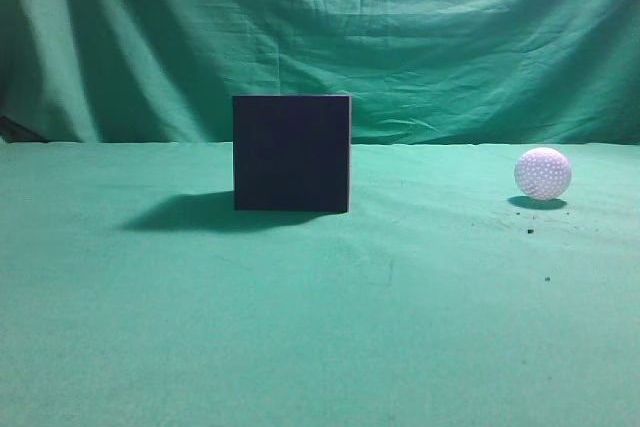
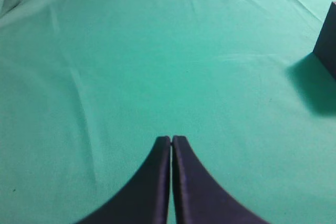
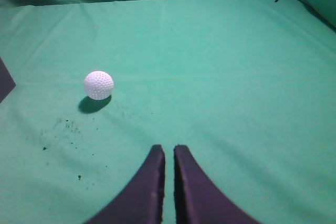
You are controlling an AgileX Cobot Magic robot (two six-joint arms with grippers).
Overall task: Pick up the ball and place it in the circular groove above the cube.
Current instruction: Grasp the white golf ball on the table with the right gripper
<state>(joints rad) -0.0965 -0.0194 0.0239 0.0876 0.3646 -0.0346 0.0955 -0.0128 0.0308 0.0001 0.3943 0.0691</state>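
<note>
The white dimpled ball rests on the green cloth at the right in the exterior view, well apart from the dark navy cube at the middle. The cube's top is not visible from this height. In the right wrist view the ball lies ahead and to the left of my right gripper, which is shut and empty; a cube corner shows at the left edge. My left gripper is shut and empty over bare cloth; a cube edge shows at its far right. Neither gripper appears in the exterior view.
A green cloth covers the table and hangs as a backdrop. Small dark specks lie on the cloth near the ball. The cube casts a shadow to its left.
</note>
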